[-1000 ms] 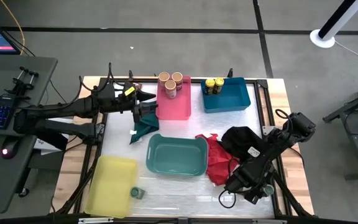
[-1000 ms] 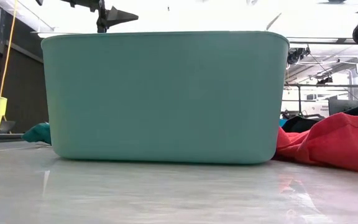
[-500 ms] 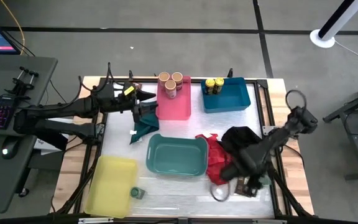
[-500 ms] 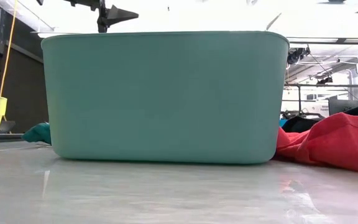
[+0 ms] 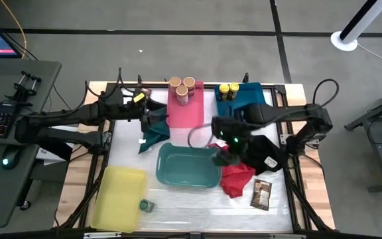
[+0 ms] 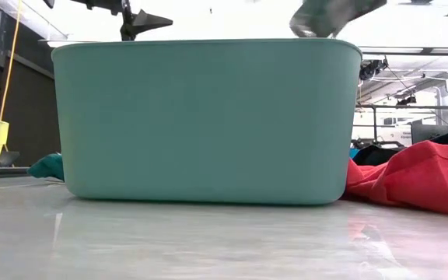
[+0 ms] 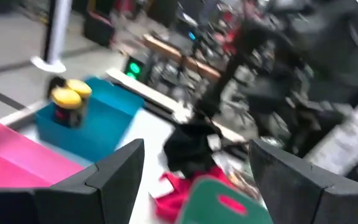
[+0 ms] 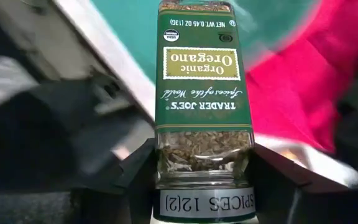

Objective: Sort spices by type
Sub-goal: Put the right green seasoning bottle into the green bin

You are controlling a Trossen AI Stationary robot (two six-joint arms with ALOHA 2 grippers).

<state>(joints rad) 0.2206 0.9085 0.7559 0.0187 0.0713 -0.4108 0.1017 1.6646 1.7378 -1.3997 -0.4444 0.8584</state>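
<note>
Left gripper [image 5: 152, 120] jaws stand spread apart, empty, beside the pink bin [image 5: 186, 114], above a dark green cloth [image 5: 152, 135]. Right gripper [image 5: 221, 138] jaws are clamped on an oregano jar [image 8: 204, 93], held over the right edge of the teal bin [image 5: 188, 180]. Tan-lidded jars [image 5: 182, 88] sit in the pink bin, yellow-lidded jars [image 5: 228, 91] in the blue bin [image 5: 247, 105]. A green-lidded jar [image 5: 146, 206] rests against the yellow bin [image 5: 116, 197]. A brown packet [image 5: 262, 194] lies on bare table right of the red cloth [image 5: 236, 179]. The low view is mostly blocked by the teal bin.
</note>
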